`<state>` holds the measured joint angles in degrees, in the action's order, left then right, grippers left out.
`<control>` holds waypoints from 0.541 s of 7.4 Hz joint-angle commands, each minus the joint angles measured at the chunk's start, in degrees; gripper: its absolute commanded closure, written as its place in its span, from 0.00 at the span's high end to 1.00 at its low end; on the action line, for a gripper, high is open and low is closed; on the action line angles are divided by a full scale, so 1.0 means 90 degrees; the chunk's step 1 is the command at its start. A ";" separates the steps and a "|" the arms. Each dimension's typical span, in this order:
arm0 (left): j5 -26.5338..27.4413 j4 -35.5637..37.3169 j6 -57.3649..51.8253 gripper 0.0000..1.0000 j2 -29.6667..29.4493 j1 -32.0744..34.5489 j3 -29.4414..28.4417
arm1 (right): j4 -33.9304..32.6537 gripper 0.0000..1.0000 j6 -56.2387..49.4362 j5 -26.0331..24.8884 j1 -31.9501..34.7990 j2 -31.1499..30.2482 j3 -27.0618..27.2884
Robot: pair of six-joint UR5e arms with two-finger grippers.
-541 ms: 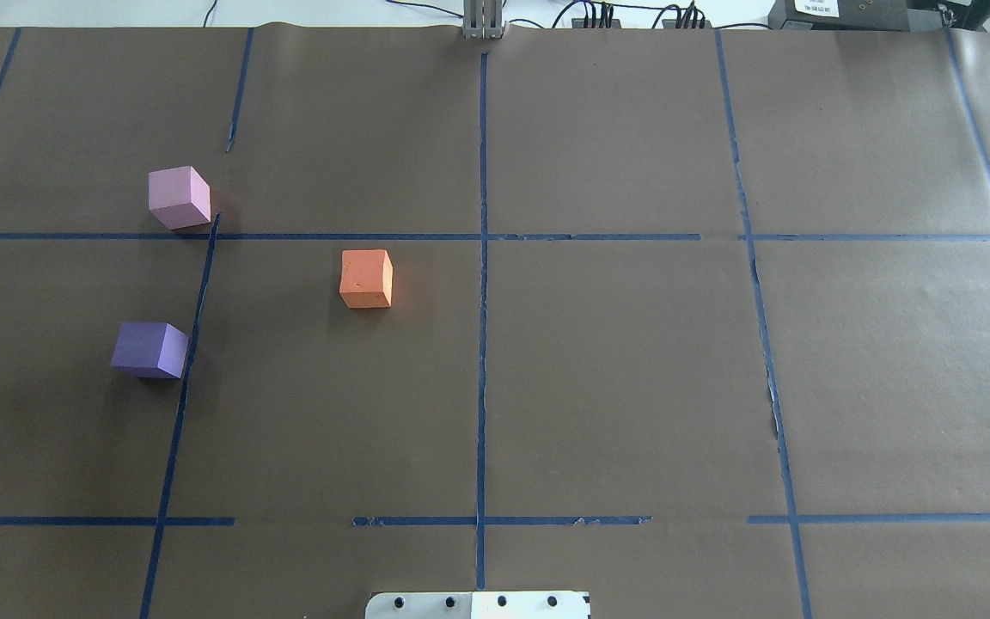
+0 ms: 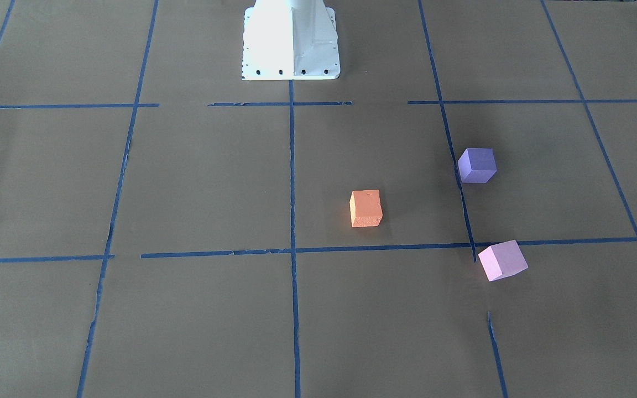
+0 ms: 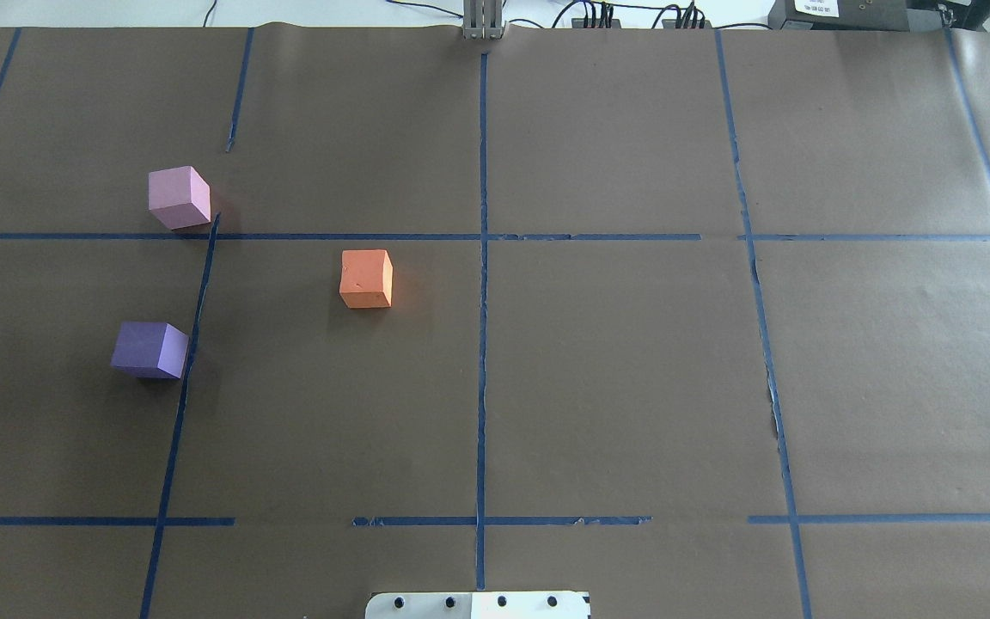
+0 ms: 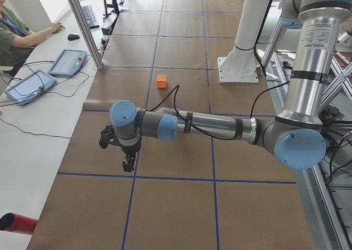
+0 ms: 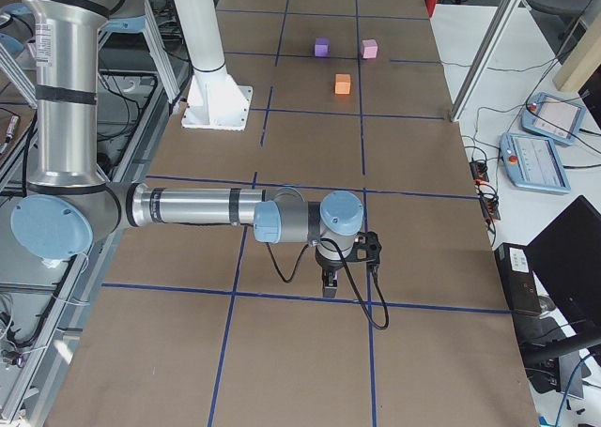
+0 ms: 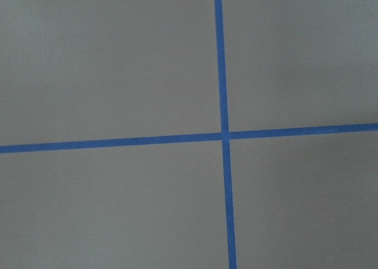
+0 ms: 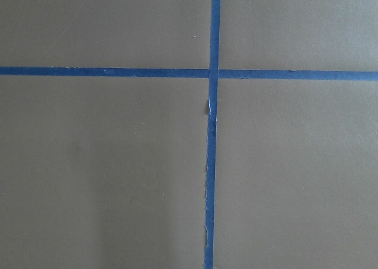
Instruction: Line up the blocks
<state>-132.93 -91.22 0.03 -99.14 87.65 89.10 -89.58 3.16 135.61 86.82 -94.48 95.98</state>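
Three cubes lie on the brown paper table, left of centre in the overhead view. The orange block (image 3: 366, 278) (image 2: 365, 208) is nearest the middle. The dark violet-purple block (image 3: 149, 349) (image 2: 477, 165) lies nearer the robot. The pale pink-lilac block (image 3: 178, 197) (image 2: 502, 260) lies farther back. They form a triangle, all apart. My left gripper (image 4: 127, 165) shows only in the exterior left view and hangs over a tape crossing. My right gripper (image 5: 329, 284) shows only in the exterior right view, far from the blocks. I cannot tell whether either is open or shut.
Blue tape lines (image 3: 482, 344) grid the table. The robot's white base plate (image 3: 478, 604) (image 2: 290, 38) sits at the near edge. An operator (image 4: 16, 30) and control tablets (image 4: 67, 62) (image 5: 535, 160) are on side desks. A metal post (image 4: 82, 25) stands by the table.
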 commanded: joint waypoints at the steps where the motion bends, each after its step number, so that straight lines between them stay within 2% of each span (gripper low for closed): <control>1: 0.0082 0.0019 0.0868 1.00 -0.0497 -0.0711 0.0496 | 0.0002 1.00 0.0000 0.0000 0.0002 0.0000 0.0000; 3: 0.0268 0.0019 0.2372 1.00 -0.0585 -0.1843 0.1473 | 0.0002 1.00 0.0000 0.0000 -0.0008 0.0000 0.0000; 4: 0.0258 0.0019 0.2979 1.00 -0.0857 -0.2206 0.1583 | 0.0002 1.00 0.0000 0.0000 0.0002 0.0000 0.0000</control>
<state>-130.84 -91.06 19.59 -104.71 72.71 100.62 -89.56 3.16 135.61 86.78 -94.48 95.98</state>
